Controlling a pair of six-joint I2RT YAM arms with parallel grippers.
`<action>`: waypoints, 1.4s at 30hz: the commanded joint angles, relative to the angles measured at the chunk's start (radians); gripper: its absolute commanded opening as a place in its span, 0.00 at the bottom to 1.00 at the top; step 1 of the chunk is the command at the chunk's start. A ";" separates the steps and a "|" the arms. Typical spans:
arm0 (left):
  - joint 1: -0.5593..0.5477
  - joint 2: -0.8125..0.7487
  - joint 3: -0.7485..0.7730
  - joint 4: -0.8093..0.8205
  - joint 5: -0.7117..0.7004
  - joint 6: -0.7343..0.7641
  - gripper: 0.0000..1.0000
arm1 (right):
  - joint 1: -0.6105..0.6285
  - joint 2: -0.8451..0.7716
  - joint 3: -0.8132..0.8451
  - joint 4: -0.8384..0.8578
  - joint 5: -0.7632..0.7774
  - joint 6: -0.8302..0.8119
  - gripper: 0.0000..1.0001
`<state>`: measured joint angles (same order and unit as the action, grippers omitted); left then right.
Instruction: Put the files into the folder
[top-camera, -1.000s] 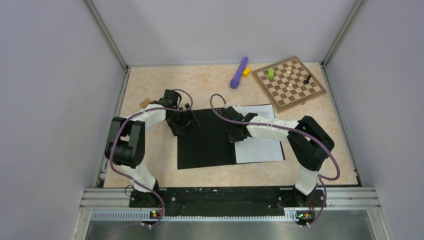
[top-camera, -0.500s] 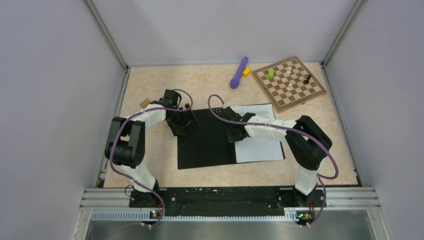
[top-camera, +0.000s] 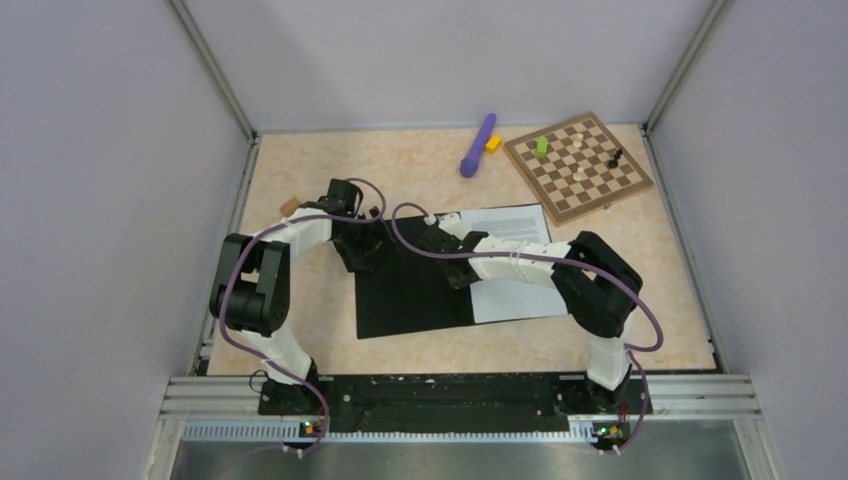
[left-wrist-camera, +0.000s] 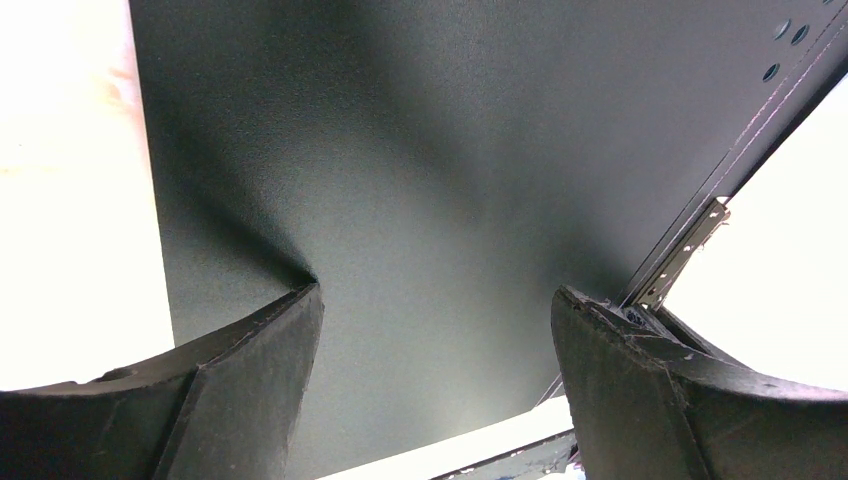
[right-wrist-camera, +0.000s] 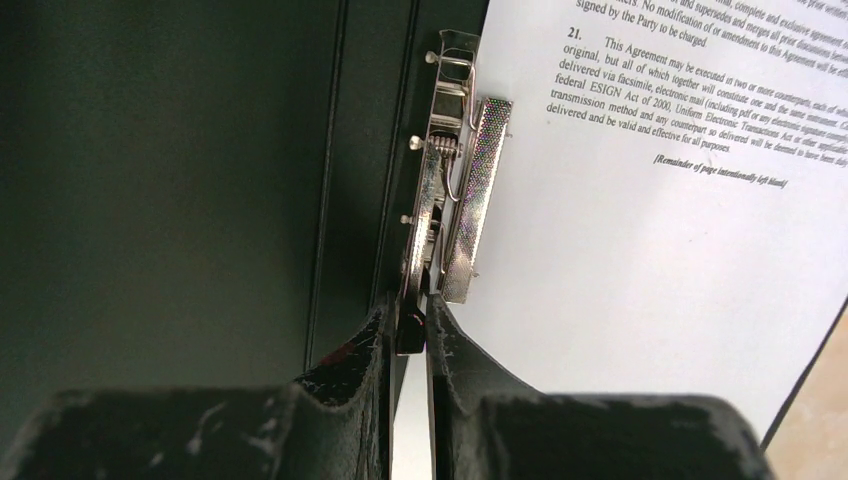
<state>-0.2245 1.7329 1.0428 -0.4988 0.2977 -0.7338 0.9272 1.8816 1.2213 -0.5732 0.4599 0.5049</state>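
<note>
The folder (top-camera: 410, 290) lies opened flat on the table (top-camera: 320, 170), black inner faces upward. The files (top-camera: 520, 300) lie on its right-hand face, printed side up, with their inner edge along the spine beside the spring clip (right-wrist-camera: 455, 180). The right gripper (right-wrist-camera: 410, 322) is closed on the near end of the clip's metal lever, one finger on each side of it. The left gripper (left-wrist-camera: 435, 300) is positioned over the left-hand inner face near its far corner, jaws spread wide with only the black surface between them; contact with that surface cannot be determined. A chessboard (top-camera: 578, 165) occupies the far right corner of the table, well apart from the folder.
</note>
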 joint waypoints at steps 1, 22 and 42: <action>-0.016 0.061 -0.037 0.003 -0.047 0.019 0.90 | 0.023 0.090 0.006 -0.090 0.086 -0.036 0.00; -0.016 0.006 -0.029 -0.017 -0.039 0.024 0.90 | -0.049 0.000 0.034 0.006 -0.182 0.004 0.00; -0.016 -0.008 -0.036 -0.017 -0.041 0.031 0.90 | -0.139 0.146 -0.056 0.069 -0.446 0.018 0.00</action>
<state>-0.2298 1.7229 1.0397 -0.4992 0.2901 -0.7250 0.7784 1.8896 1.2400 -0.5941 0.1173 0.4980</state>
